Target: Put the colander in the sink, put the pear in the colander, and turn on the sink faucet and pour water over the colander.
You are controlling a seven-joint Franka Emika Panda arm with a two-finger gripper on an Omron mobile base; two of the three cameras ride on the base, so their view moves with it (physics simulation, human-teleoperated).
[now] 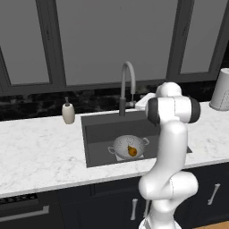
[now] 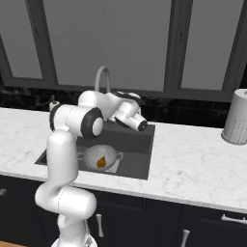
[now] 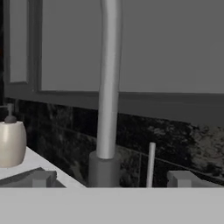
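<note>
The colander (image 1: pixel 129 146) sat on the floor of the sink (image 1: pixel 96 134), toward the basin's front wall and roughly midway between its left and right walls. It was a round silver-grey bowl speckled with small holes, with a loop handle on each side, and it rested over a lighter grey patch on the basin floor. The pear (image 1: pixel 132 151), a small orange-brown fruit, lay inside the colander against its front right wall; the right base view showed it low in the bowl (image 2: pixel 101 162).

The sink was a dark grey rectangular recess cut into a white marbled counter (image 1: pixel 40 147). The sink faucet (image 1: pixel 126 85) rose from the counter at the basin's back edge, a smooth grey metal tube on a darker base, arching high and curving forward over the sink. In the hand view its straight stem (image 3: pixel 108 87) stood upright close in front, with a thin lever (image 3: pixel 150 164) upright just to the right of the base.

The gripper (image 3: pixel 111 183) was level with the faucet base, its two fingers (image 3: pixel 41 178) spread wide on either side of the stem and holding nothing.

A small cream soap bottle (image 1: pixel 68 112) stood on the counter near the sink's back left corner. A pale perforated cylinder (image 1: pixel 221 89) stood well off toward the counter's right end. Behind the counter ran a dark mottled backsplash beneath large grey window panes. The counter left of the sink lay broad and bare, and inside the basin free floor remained behind the colander.
</note>
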